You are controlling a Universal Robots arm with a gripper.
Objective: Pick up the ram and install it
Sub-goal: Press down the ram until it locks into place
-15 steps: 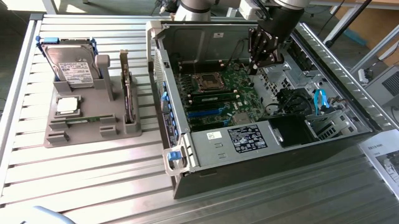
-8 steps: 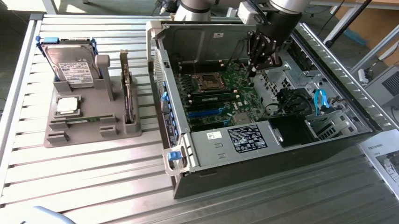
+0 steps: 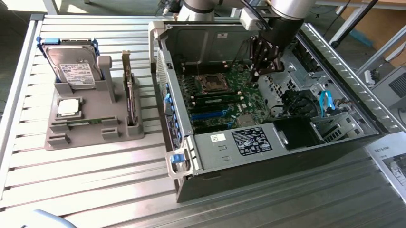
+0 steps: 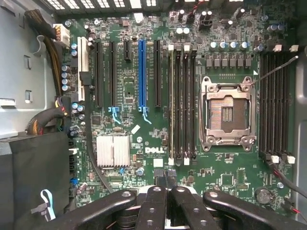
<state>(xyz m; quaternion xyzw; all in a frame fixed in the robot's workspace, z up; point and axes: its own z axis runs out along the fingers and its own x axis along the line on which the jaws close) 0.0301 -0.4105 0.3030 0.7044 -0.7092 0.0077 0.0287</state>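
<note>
On my screen the arm is a pale grey tube running into a black wrist section, with a small white box fixed at its side. My tool is black: linked bars dotted with round holes and screws.

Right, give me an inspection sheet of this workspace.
Surface: slatted metal table bearing an open PC case.
Job's things: ram stands in a motherboard slot, with empty slots between it and the CPU socket.
Clutter: grey holder with hard drive and upright card.
Grippers: gripper shut, nothing seen in it, above the motherboard.
Cables: blue cable in the case; wire bundle.
Surroundings: printed sheet at the exterior view's right.
</note>
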